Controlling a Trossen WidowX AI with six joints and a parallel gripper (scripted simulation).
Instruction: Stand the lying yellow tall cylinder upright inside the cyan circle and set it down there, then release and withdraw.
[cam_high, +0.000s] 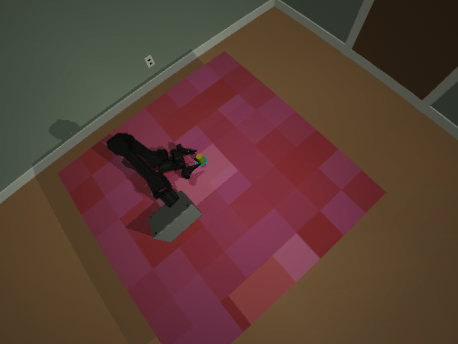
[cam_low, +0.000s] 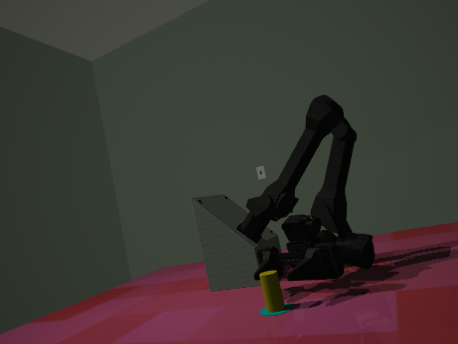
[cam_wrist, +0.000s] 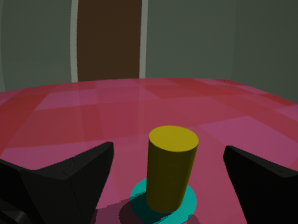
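Observation:
The yellow tall cylinder (cam_high: 199, 158) (cam_low: 272, 292) (cam_wrist: 169, 172) stands upright on the cyan circle (cam_high: 204, 162) (cam_low: 266, 313) (cam_wrist: 189, 201). In the wrist view its foot is within the circle, with cyan showing on both sides. My gripper (cam_high: 197, 159) (cam_low: 273, 278) (cam_wrist: 170, 151) is open, with one finger on each side of the cylinder and a wide gap to each. Neither finger touches it in the wrist view. The far side of the cylinder's foot is hidden.
A grey wedge-shaped block (cam_high: 175, 220) (cam_low: 227, 255) stands at the arm's base, to one side of the gripper. The patchwork mat (cam_high: 280, 210) (cam_low: 135, 325) (cam_wrist: 110, 115) lies under everything. A wall with a socket (cam_high: 149, 61) (cam_low: 261, 172) is behind the arm.

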